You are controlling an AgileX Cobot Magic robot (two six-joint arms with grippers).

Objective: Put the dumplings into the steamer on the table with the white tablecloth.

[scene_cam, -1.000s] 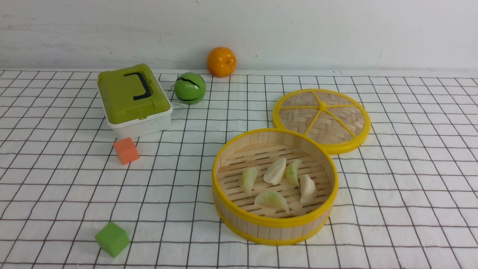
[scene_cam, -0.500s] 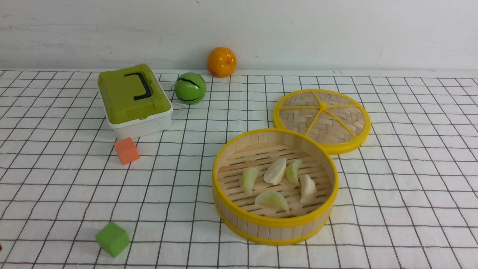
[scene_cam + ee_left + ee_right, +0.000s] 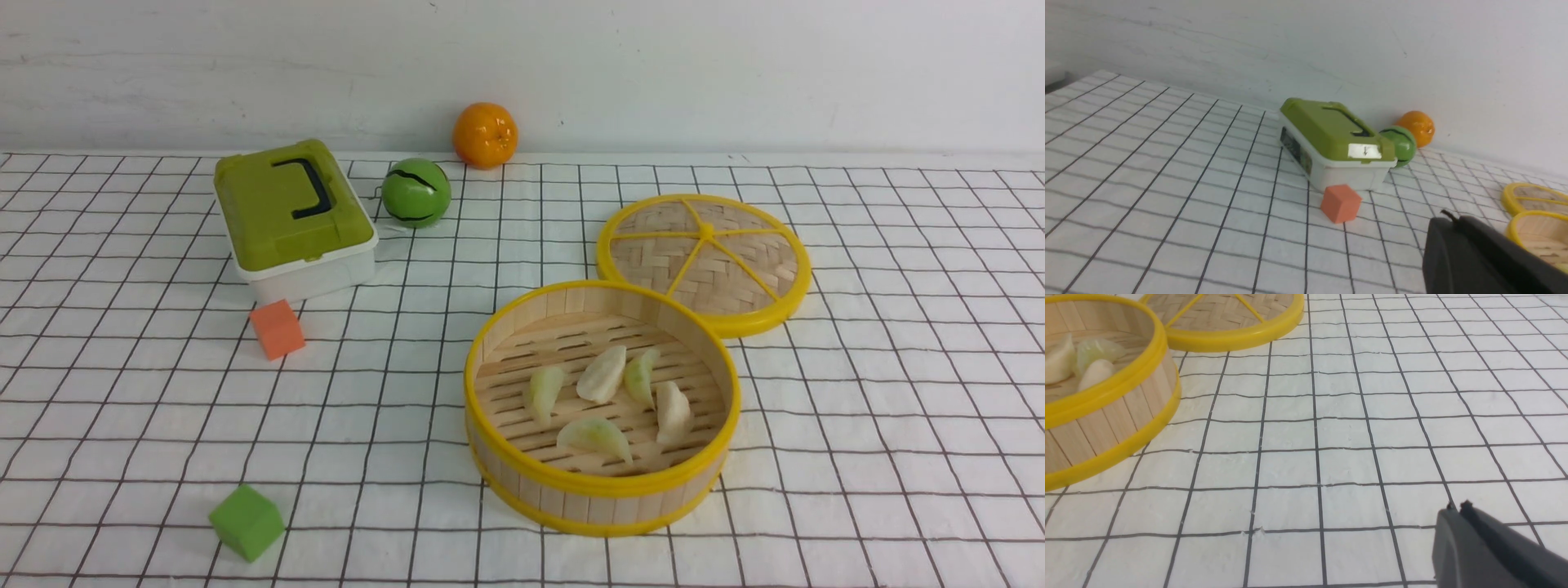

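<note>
dumplings point(image 3: 608, 396): you've got 5, all inside the steamer, lying on the slat floor. 2 cream-white, 3 pale green, crescent-shaped, clustered mid-basket, some touching.
steamer point(image 3: 602, 492): round bamboo basket w/ yellow rims top & bottom, upright, lid off. Sits right of centre on your bench, near side.
white tablecloth point(image 3: 882, 425): white w/ thin black grid, spread flat over the bench point(image 3: 122, 425), slight wrinkles.

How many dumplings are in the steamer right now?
5, all on the slatted floor of the round bamboo steamer: pleated toy dumplings at left, centre, beside it, right, front.
</note>
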